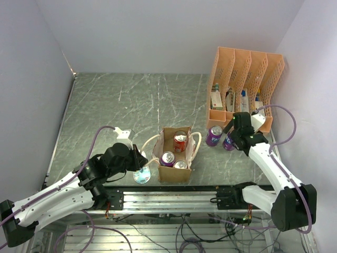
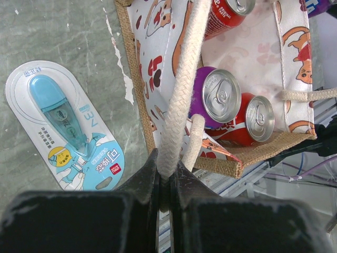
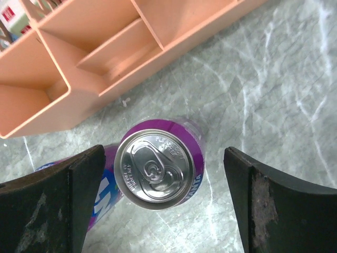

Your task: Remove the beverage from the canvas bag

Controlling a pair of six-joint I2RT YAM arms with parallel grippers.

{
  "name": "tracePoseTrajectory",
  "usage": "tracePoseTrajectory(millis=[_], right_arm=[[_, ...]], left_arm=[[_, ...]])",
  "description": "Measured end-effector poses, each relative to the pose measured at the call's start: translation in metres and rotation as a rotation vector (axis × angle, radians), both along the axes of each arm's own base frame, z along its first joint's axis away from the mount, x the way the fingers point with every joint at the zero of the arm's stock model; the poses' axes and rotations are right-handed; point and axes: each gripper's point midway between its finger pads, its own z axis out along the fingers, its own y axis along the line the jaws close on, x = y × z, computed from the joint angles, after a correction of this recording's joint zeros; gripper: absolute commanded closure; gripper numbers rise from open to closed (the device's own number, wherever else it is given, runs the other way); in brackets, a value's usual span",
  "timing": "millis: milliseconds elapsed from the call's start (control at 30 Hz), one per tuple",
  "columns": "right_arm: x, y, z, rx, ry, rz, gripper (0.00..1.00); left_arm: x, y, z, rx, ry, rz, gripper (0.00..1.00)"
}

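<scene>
The tan canvas bag (image 1: 171, 175) stands near the table's front edge, its printed lining (image 2: 158, 47) showing in the left wrist view. Inside are a red can (image 1: 180, 141), a purple can (image 1: 167, 158) and another red can (image 2: 259, 118). My left gripper (image 1: 138, 158) is shut on the bag's cream rope handle (image 2: 181, 89), left of the bag. My right gripper (image 1: 235, 136) is open, with a purple can (image 3: 155, 166) standing upright on the table between its fingers and untouched. A second purple can (image 1: 214, 135) stands just left of it.
An orange perforated file organizer (image 1: 245, 79) with small items stands at the back right, close behind my right gripper. A blue correction-tape pack (image 2: 63, 126) lies on the table left of the bag, under my left gripper. The metal rail (image 1: 174, 197) runs along the front edge.
</scene>
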Motion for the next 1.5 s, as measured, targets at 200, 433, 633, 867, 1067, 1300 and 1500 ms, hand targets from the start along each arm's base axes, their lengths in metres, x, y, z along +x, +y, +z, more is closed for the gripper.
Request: tracePoseTrajectory(millis=[200, 433, 633, 867, 1067, 1300, 1500], right_arm=[[0.006, -0.007, 0.037, -0.047, -0.083, 0.011, 0.0], [0.004, -0.003, 0.069, -0.055, -0.18, 0.081, 0.0], [0.008, 0.031, 0.122, 0.039, -0.425, 0.288, 0.0], [-0.001, 0.107, 0.173, 0.196, -0.671, 0.716, 0.0], [-0.003, 0.159, 0.172, 0.352, -0.624, 1.001, 0.0], [-0.018, 0.199, 0.153, 0.452, -0.516, 1.159, 0.0], [-0.041, 0.244, 0.17, 0.43, -0.504, 1.302, 0.0]], left_arm=[[0.0, 0.0, 0.0, 0.0, 0.0, 0.0, 0.93], [0.0, 0.0, 0.0, 0.001, 0.001, 0.0, 0.93], [0.0, 0.0, 0.0, 0.0, 0.0, 0.0, 0.93], [0.0, 0.0, 0.0, -0.002, -0.001, 0.0, 0.93], [0.0, 0.0, 0.0, -0.003, -0.002, 0.0, 0.93], [0.0, -0.001, -0.001, -0.004, -0.001, -0.002, 0.93], [0.0, -0.001, -0.001, -0.004, 0.0, -0.002, 0.93]])
